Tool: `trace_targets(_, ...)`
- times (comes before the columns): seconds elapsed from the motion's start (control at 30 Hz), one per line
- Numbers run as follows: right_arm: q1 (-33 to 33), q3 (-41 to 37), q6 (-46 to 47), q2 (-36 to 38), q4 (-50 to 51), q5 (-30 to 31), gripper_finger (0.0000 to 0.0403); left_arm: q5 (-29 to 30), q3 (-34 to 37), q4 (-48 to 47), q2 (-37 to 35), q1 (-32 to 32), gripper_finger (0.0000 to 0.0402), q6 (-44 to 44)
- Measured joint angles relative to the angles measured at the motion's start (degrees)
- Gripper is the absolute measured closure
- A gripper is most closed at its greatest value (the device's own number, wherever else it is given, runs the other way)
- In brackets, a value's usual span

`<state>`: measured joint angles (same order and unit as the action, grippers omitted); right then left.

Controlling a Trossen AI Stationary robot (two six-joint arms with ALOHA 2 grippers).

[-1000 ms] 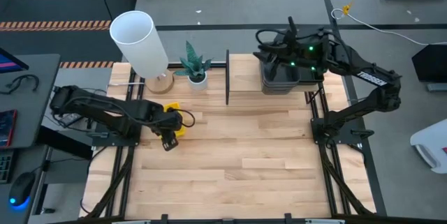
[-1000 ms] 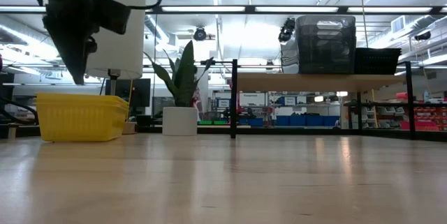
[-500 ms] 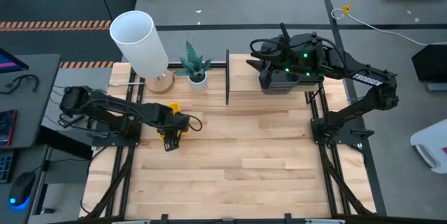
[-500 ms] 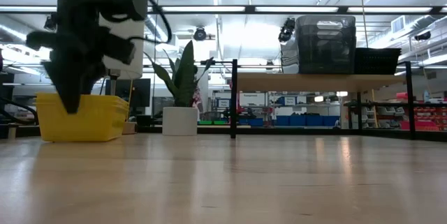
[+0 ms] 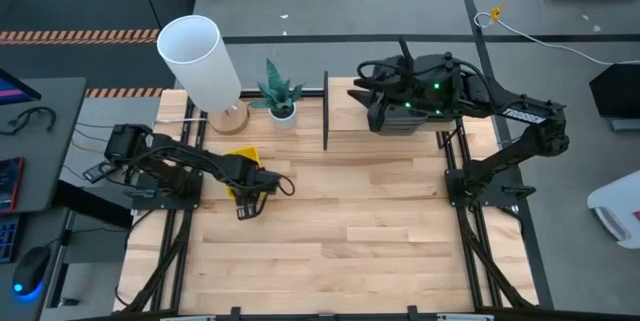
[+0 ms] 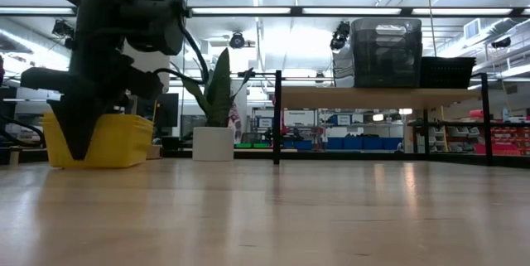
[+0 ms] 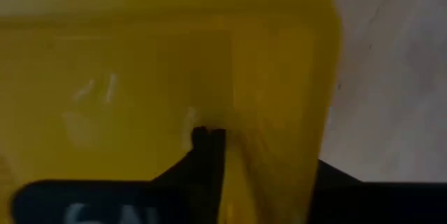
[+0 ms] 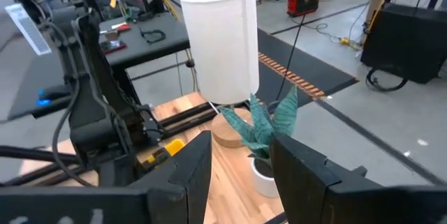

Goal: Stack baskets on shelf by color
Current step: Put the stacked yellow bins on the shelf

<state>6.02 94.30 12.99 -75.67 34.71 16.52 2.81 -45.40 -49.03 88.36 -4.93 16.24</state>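
Pick-up step in hand: yellow basket [image 7: 140, 63] wall straddled by left gripper [image 7: 262, 172], fingers spread. Pinch, lift needed next. Right gripper [image 8: 241, 158] spread, parked over shelf [image 5: 350, 121].

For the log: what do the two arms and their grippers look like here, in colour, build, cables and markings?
Both arms are black, jointed and slim, with loose black cables looping along them. The right arm carries a white lettered label on its upper link and green indicator lights near the wrist. The right gripper has two flat, dark, angular fingers. The left gripper is equally dark, with white lettering on its body.
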Motion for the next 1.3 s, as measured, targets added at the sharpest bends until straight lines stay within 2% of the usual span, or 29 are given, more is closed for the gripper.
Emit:
trace_targets(0.13,0.0,0.0,0.7,-0.4,0.2,-0.1,0.0253,0.5,-1.1,-1.1,0.2,0.0,0.0375,-0.3)
trace_targets(0.2,0.0,0.0,0.2,-0.4,0.6,-0.1,0.0253,0.4,-2.9,-2.2,0.1,0.0,0.0388,-0.6)
trace_targets(0.43,0.4,0.0,-2.7,-0.4,3.9,1.6,0.0253,-3.8,-16.3,-10.1,0.2,-0.2,0.0389,-3.6)
trace_targets(0.6,2.4,0.0,-3.0,-0.4,3.9,4.7,0.0253,-3.2,-29.7,-17.6,0.2,1.0,0.0392,-3.4)
trace_targets(0.77,3.9,0.0,-1.0,-0.4,3.8,4.5,0.0253,-1.0,-40.3,-19.1,1.4,3.5,0.0391,-3.6)
trace_targets(1.1,3.8,0.0,-0.9,-0.3,4.5,4.4,0.0253,7.0,-65.0,-28.9,13.6,8.9,0.0391,-14.0)
trace_targets(1.3,3.7,0.0,0.4,0.2,6.5,4.4,0.0253,8.1,-74.9,-30.3,20.1,12.2,0.0392,-18.9)
